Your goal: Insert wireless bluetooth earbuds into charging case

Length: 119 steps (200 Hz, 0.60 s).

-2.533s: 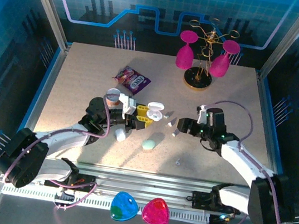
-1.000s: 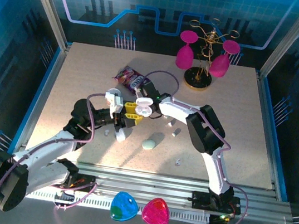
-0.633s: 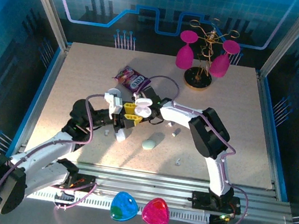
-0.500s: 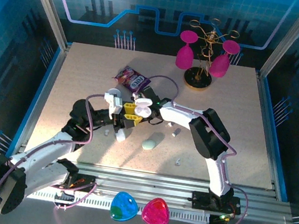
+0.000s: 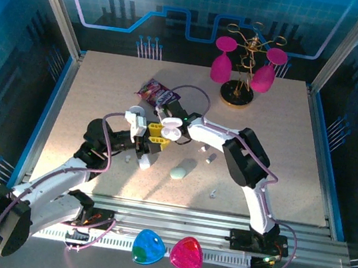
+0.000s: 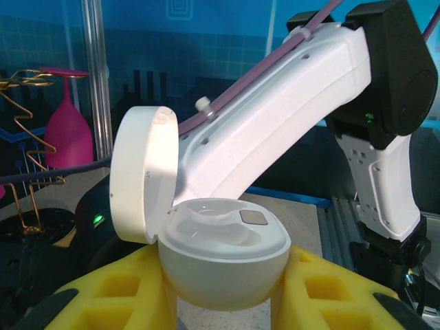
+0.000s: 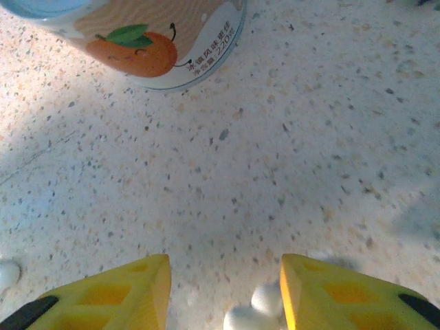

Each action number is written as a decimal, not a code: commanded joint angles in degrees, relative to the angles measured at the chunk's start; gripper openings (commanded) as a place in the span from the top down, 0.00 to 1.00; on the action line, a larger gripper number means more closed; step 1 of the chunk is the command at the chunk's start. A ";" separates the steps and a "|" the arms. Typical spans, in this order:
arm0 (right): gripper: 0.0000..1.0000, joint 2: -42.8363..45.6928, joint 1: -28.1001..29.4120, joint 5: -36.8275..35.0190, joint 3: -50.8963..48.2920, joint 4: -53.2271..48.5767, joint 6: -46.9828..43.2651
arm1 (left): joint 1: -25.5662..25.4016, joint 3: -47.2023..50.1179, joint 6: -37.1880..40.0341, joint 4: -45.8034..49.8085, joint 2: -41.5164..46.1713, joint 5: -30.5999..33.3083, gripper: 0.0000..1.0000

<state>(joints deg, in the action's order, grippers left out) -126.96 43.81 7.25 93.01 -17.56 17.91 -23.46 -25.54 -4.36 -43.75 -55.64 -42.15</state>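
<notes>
My left gripper (image 5: 158,138) is shut on the charging case (image 5: 170,132), a white pebble held above the table. In the left wrist view the yellow fingers (image 6: 330,292) clamp the case (image 6: 223,265) from both sides. Its lid (image 6: 141,175) stands open and both wells look bare. My right arm reaches across to the case, and its gripper (image 5: 166,116) sits just behind it. In the right wrist view the right gripper (image 7: 223,278) stands open over the table, with a white earbud (image 7: 260,307) against its right finger. More earbuds (image 5: 202,147) lie to the right of the case.
A mint case (image 5: 179,172) and a white case (image 5: 143,161) lie in front of the held case. A can with an orange on its label (image 7: 148,48) stands just ahead of the right gripper. A purple packet (image 5: 153,92) and a glass rack (image 5: 238,89) are further back.
The right arm has swung from the table's right side across to the held case, then shifted only slightly. The left gripper has carried the case a little leftward and kept its grip.
</notes>
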 commanded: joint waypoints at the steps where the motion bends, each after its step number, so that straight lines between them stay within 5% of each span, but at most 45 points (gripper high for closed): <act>1: 0.53 -3.48 -0.35 3.16 2.88 -2.27 -1.42 | 0.37 0.14 0.78 -0.56 0.88 0.50 0.76; 119: 0.55 5.30 -0.74 3.59 -6.12 -2.30 -1.31 | 0.40 -0.30 0.84 -0.58 0.62 0.33 0.76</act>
<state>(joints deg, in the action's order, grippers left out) -124.97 43.09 10.94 88.55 -18.09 16.45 -23.46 -25.54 -4.36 -43.55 -55.07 -41.93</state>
